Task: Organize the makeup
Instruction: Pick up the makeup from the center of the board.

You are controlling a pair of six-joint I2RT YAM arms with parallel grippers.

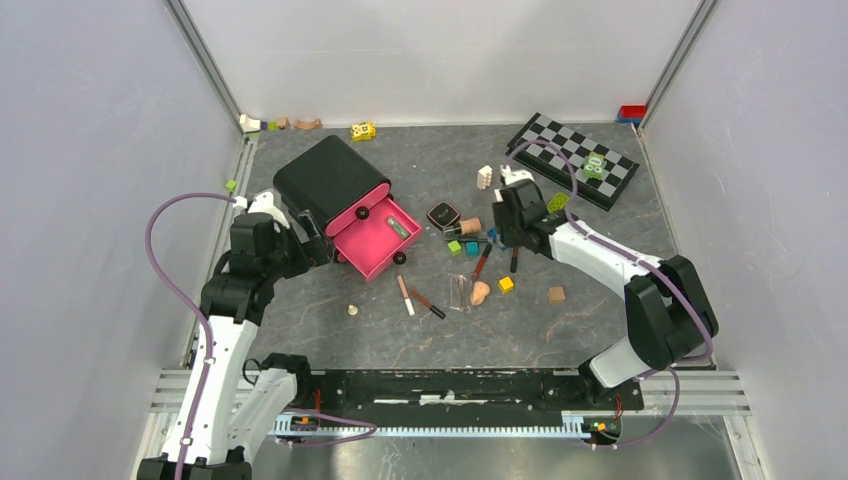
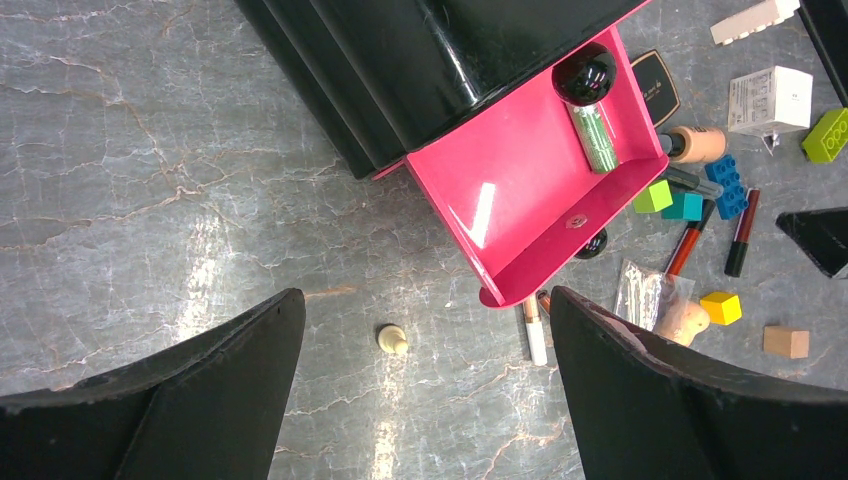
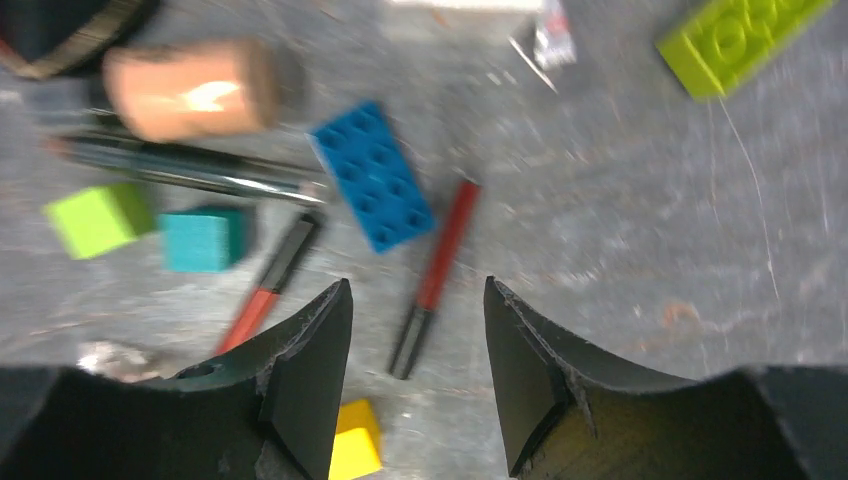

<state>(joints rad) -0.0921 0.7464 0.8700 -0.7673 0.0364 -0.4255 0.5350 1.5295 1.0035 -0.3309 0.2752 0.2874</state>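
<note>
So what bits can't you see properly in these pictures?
Right wrist view: motion blur smears the peach tube; no label readable.
Left wrist view: the pink drawer covers the white pencil's top end.
Top view: the black box hides its own inside; bits by the back wall are too small.

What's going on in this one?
Two arms are sorting makeup into a black box whose pink drawer stands pulled out. One green tube lies in the drawer. The left gripper hangs open and empty by the drawer's front. The right gripper, open, hovers over a red pencil beside a blue block. Nothing is held.
</note>
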